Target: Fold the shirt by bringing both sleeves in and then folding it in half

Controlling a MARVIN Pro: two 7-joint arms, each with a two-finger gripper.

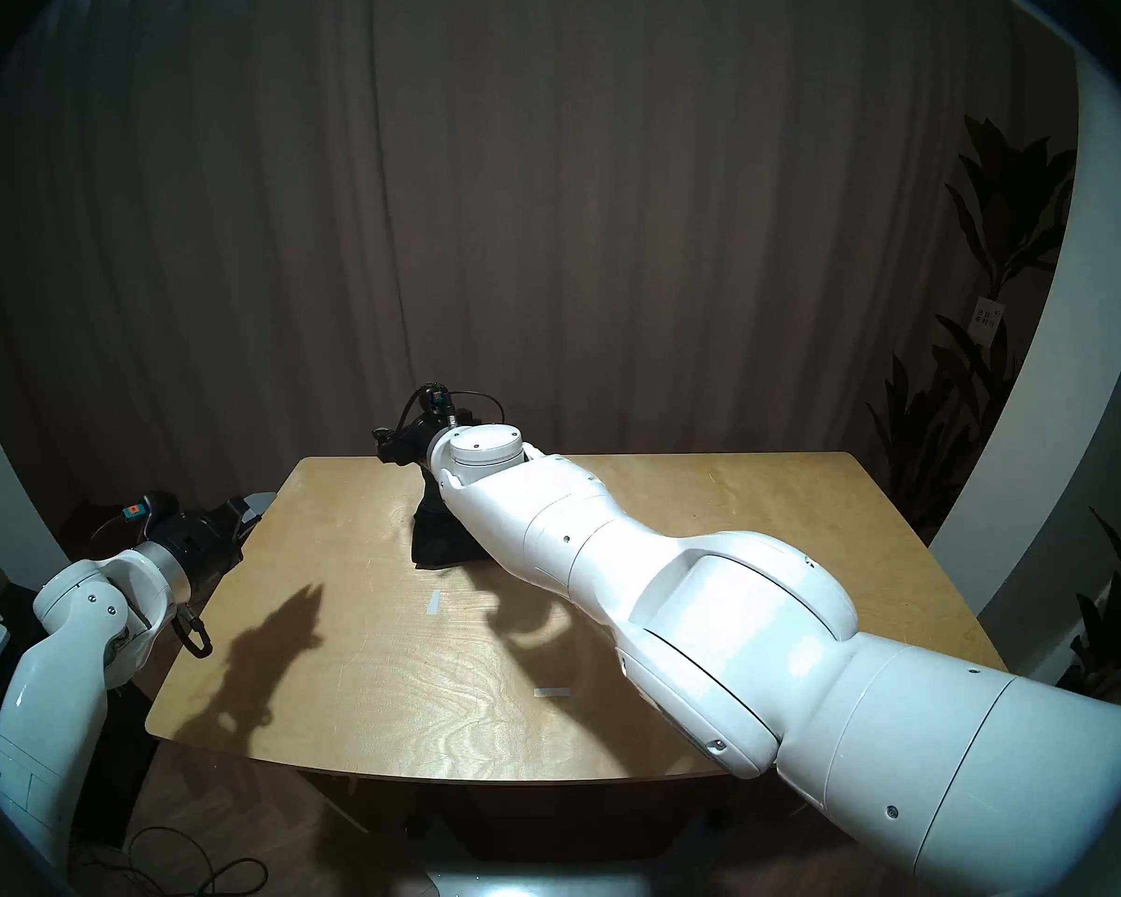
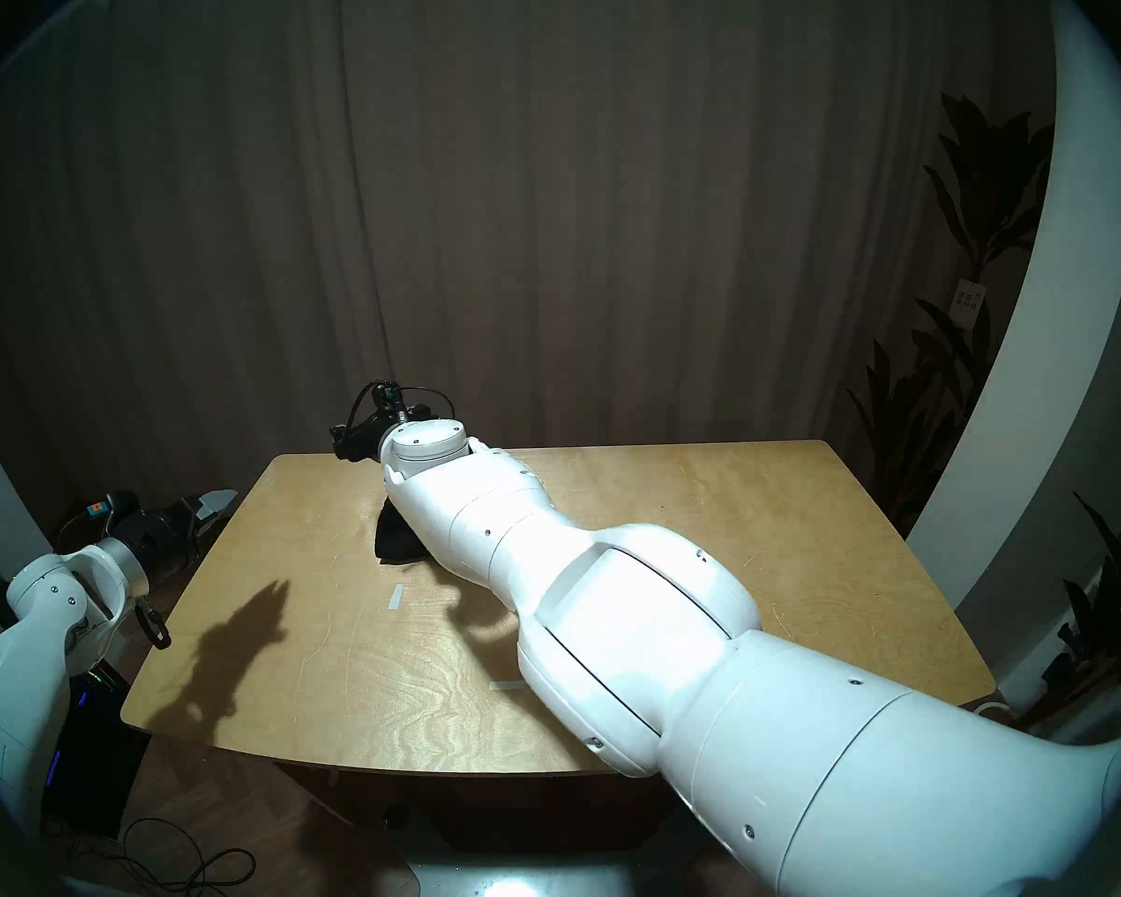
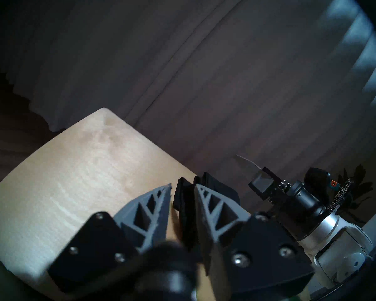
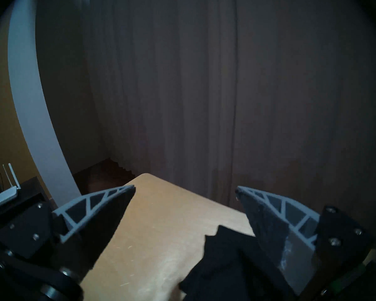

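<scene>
The black shirt (image 1: pixel 438 543) lies as a small folded bundle on the far middle of the wooden table (image 1: pixel 707 494); its sleeves cannot be made out. My right arm reaches across the table to it, and its wrist hides the fingers in the head views. In the right wrist view the right gripper (image 4: pixel 183 190) stands wide open well above the shirt (image 4: pixel 226 263), holding nothing. My left gripper (image 1: pixel 250 510) hovers off the table's left edge, apart from the shirt. Its fingers (image 3: pixel 152 205) stand a narrow gap apart, with the shirt (image 3: pixel 213 185) seen beyond them.
Two short grey tape marks (image 1: pixel 433 601) (image 1: pixel 553 693) lie on the tabletop. A brown curtain hangs behind the table. Potted plants (image 1: pixel 998 242) stand at the right. A white router (image 4: pixel 4 195) sits on a dark cabinet, and cables (image 1: pixel 176 870) lie on the floor.
</scene>
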